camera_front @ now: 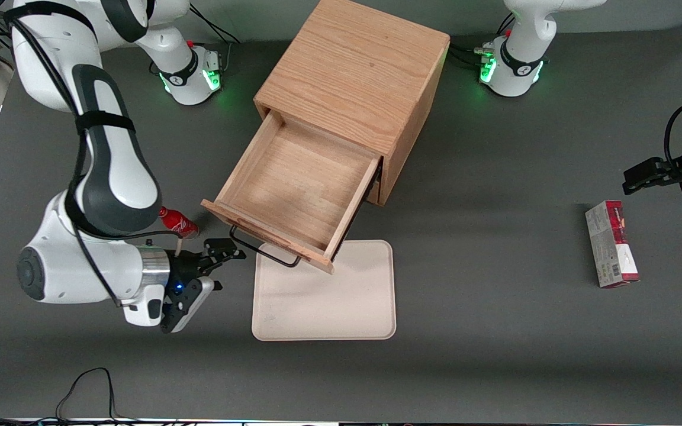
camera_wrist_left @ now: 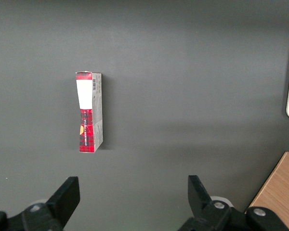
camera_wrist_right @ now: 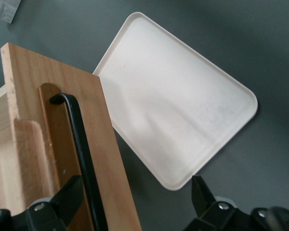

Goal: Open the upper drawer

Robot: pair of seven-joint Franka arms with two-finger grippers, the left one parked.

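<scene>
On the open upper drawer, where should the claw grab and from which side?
Probably the black bar handle on the upper drawer front. It stands off the wood, leaving room for fingers around it. Come from in front of the drawer, nearer the front camera, over the tray. The claw sits open beside the handle's end.

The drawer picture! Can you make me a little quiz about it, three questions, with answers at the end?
1. True or false: the upper drawer is pulled out.
2. What lies in the drawer? A) a bottle B) a box C) nothing
3. What flat thing lies on the table partly under the drawer's front?

Key: 1 true. 2 C. 3 the cream tray. Bonus: the gripper is open, beside the black handle, not holding it.
</scene>
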